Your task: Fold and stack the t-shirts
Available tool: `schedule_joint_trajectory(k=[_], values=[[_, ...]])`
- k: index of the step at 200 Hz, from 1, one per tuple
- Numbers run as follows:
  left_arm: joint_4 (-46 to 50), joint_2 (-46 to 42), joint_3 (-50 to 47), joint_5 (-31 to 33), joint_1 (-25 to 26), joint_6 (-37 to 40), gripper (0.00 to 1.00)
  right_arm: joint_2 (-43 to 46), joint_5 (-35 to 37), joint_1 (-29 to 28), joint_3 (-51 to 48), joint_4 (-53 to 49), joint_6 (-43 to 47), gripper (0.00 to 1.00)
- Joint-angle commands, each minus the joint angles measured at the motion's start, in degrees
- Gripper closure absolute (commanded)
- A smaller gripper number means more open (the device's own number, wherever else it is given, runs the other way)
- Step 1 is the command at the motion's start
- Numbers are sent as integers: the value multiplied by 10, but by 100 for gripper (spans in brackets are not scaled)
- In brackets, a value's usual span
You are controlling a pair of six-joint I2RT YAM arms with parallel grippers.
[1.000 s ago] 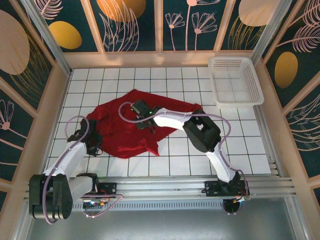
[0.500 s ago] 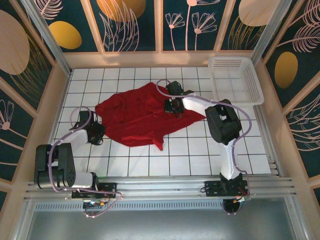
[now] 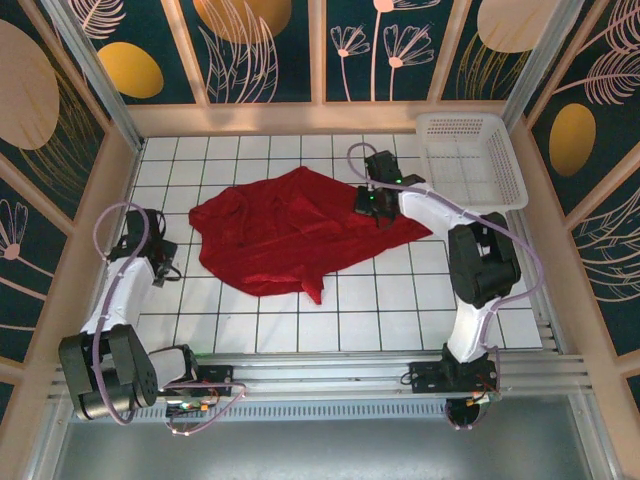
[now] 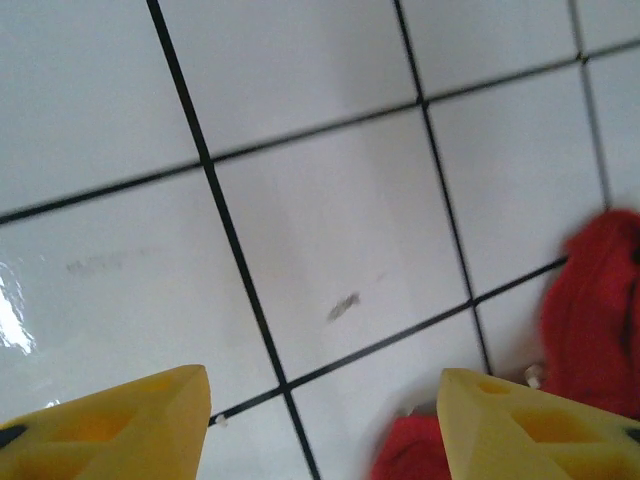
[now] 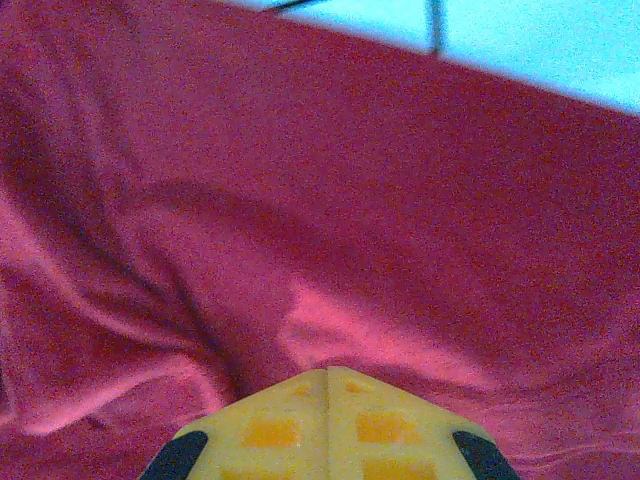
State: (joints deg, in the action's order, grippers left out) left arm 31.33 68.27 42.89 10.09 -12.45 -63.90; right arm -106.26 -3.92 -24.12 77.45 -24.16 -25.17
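**Right gripper** (image 5: 328, 376): yellow fingers (image 5: 270, 428) pressed flat together with no gap between them. Red cloth lies beneath their tips and is not pinched there. The gripper hovers above the cloth, just beside the basket (image 3: 470, 165), off its left wall.

**Left gripper** (image 4: 325, 388): yellow fingers (image 4: 120, 425) spread wide with nothing between them and bare white tile beneath. A lump of red cloth lies just past the finger on the basket's side, and I cannot tell whether it touches. This gripper is well apart from the basket, on the far side of the cloth from it.

**T-shirt** (image 3: 290, 235): one, deep red and plain. It lies spread and rumpled on the table (image 3: 400, 300), not folded, with soft creases running across it. It stretches leftward from the basket, and its nearest corner comes close to the basket's near left corner without entering it. A narrow tail of cloth points away from the basket toward the arms' bases.

**Basket**: white plastic mesh, upright in the table's far right corner. Its inside shows only mesh.

**Table**: white tiles with dark grout lines.
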Motion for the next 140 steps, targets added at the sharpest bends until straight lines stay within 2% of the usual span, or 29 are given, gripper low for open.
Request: schedule_joint_trajectory(k=[1, 31, 49, 75, 103, 140], values=[[3, 6, 19, -30, -18, -39, 41, 15, 20, 16, -3, -7, 21, 97], [-52, 72, 27, -181, -17, -38, 46, 25, 33, 27, -21, -15, 32, 95], [-59, 111, 22, -248, 10, -16, 45, 45, 22, 57, -58, -12, 24, 90], [-40, 139, 1, -248, 69, 1, 43, 63, 10, 96, -80, -26, 33, 85], [-75, 121, -43, -228, 73, -18, 43, 80, 11, 111, -90, -43, 43, 83], [-44, 140, -26, -207, 75, 2, 44, 106, 12, 116, -117, -46, 36, 82]])
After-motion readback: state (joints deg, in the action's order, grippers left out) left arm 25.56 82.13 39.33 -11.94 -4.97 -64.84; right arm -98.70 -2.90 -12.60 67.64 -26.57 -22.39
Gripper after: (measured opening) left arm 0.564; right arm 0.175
